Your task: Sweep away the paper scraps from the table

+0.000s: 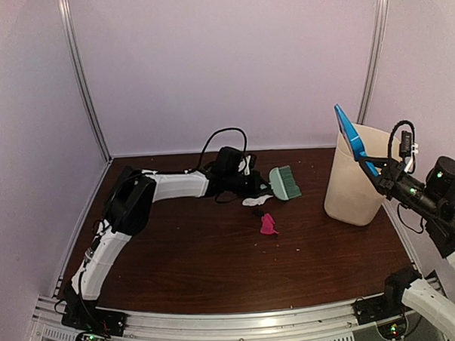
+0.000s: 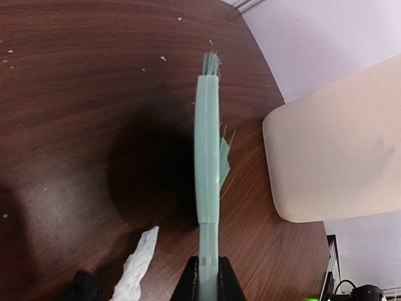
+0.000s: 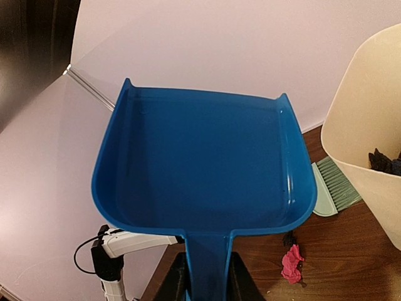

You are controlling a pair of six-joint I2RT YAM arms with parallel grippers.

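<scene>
My left gripper [image 1: 252,184] is shut on the handle of a pale green brush [image 1: 285,181], whose head rests near the table's [image 1: 217,277] back middle; in the left wrist view the brush [image 2: 207,157] stands edge-on. A white paper scrap [image 1: 256,201] lies just in front of it and also shows in the left wrist view [image 2: 139,263]. A magenta scrap [image 1: 268,224] with a small black bit [image 1: 265,214] lies nearer; both show in the right wrist view [image 3: 291,263]. My right gripper [image 1: 384,180] is shut on a blue dustpan [image 3: 203,169], held tilted high beside the bin.
A tall cream bin [image 1: 356,176] stands at the back right, with dark scraps inside [image 3: 383,162]. Pale walls enclose the table on three sides. A silver rail [image 1: 242,325] runs along the front edge. Tiny pale crumbs speckle the wood.
</scene>
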